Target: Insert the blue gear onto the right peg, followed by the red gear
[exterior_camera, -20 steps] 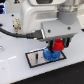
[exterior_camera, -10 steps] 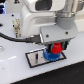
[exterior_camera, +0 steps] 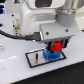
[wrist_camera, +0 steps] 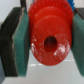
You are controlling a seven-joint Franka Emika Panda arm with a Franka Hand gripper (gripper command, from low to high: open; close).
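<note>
- The tool (wrist_camera: 49, 42) is clamped on the red gear (wrist_camera: 50, 41), one teal pad (wrist_camera: 20, 42) pressed against each side of its hub, so the centre hole shows clear in the wrist view.
- The red gear (exterior_camera: 57, 46) hangs just above the blue gear (exterior_camera: 51, 53); whether they touch I cannot tell.
- The blue gear lies on the base plate (exterior_camera: 34, 59), at the end toward the exterior view's right, seemingly seated already; the peg itself is hidden.
- Judged so, half is done: lowering and releasing the red gear remains.
</note>
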